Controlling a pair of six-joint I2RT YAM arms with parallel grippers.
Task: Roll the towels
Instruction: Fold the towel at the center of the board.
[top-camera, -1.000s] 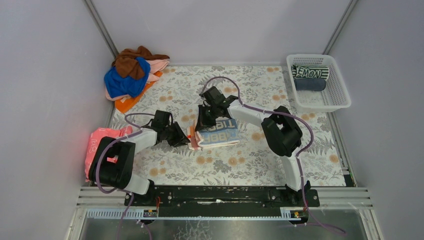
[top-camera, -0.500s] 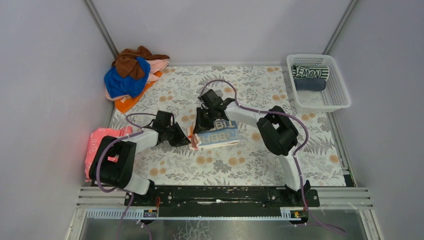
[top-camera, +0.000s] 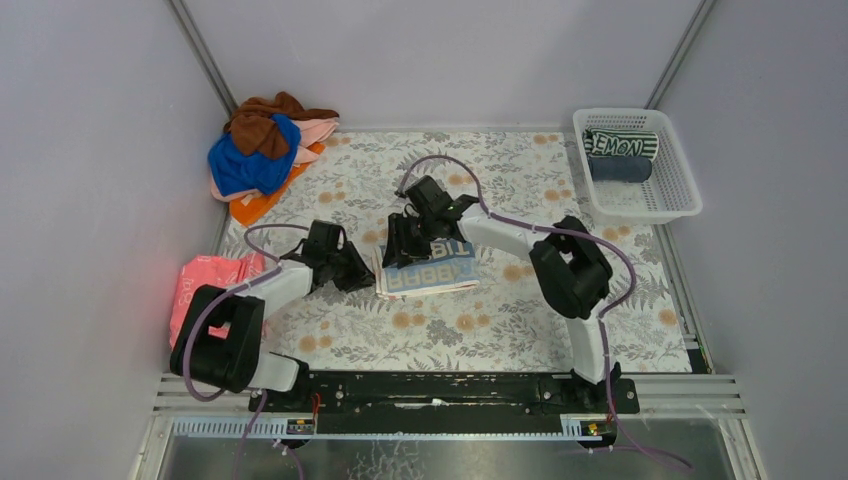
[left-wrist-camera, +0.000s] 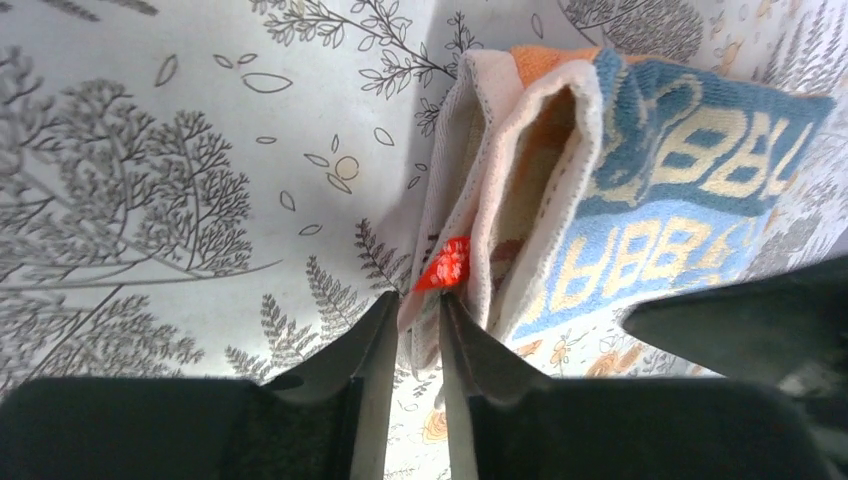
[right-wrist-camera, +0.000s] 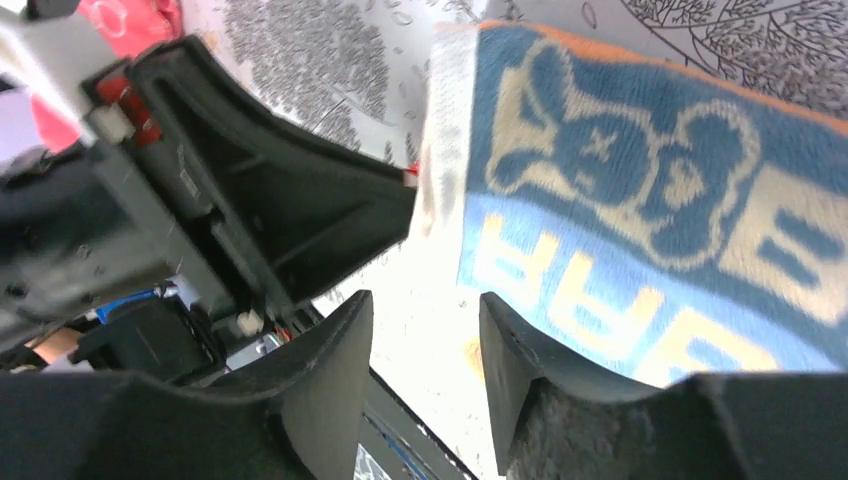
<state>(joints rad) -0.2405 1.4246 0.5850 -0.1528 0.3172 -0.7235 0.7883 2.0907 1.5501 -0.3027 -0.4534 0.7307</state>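
The left gripper (left-wrist-camera: 418, 312) is nearly closed, pinching the folded towel (left-wrist-camera: 660, 230) by the hem right at its fingertips, beside the tag (left-wrist-camera: 445, 268), likely to anchor 1 end. The right gripper (right-wrist-camera: 425, 325) stands half-wide and empty, with the towel just right of its 2 fingers, seemingly ready to take hold for rolling.

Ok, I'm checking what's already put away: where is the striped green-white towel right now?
In the top view, the striped towel lies inside the white basket at the table's far right corner, just behind the dark grey towel.
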